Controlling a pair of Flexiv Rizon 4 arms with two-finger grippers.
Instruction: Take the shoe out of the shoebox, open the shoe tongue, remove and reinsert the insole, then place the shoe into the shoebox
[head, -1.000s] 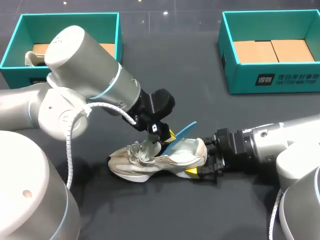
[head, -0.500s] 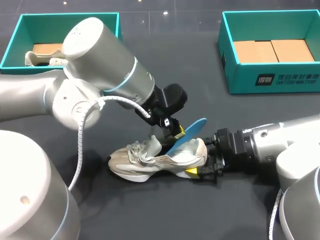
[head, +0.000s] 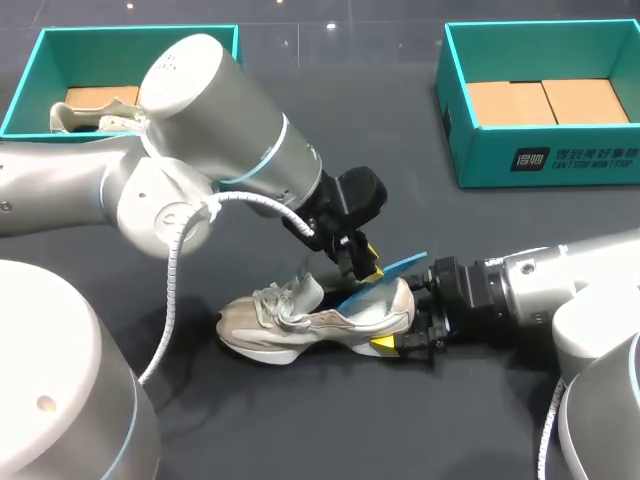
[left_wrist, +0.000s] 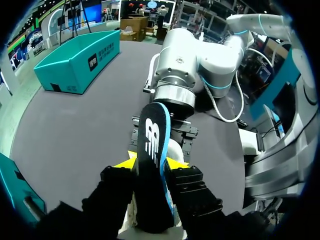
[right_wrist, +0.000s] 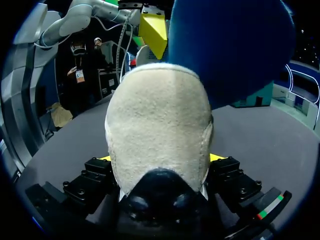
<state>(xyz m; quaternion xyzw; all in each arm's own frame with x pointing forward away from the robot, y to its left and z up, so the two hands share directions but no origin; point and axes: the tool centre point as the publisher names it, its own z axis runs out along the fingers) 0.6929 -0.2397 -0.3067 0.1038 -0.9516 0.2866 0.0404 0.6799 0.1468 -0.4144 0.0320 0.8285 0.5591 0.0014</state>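
Note:
A beige sneaker (head: 300, 320) stands upright on the dark table, toe to the left. My right gripper (head: 405, 322) is shut on its heel; in the right wrist view the heel (right_wrist: 157, 130) fills the space between its fingers (right_wrist: 160, 159). A blue insole (head: 395, 270) slants out of the shoe's opening, its free end over the heel. My left gripper (head: 362, 265) hangs just above the opening. In its own view the insole (left_wrist: 152, 135) lies between the parted fingers (left_wrist: 151, 162), dark face up, and the gripper is open.
A teal shoebox (head: 30, 95) at the back left holds another pale shoe (head: 75, 115). A second teal shoebox (head: 545, 160) stands at the back right with its brown floor bare. My left arm's big elbow rises over the table's left half.
My left gripper has moved right, from the tongue to above the shoe's opening. The insole has tipped down flatter toward the heel, and the left fingers have parted. Right arm and shoe are unmoved.

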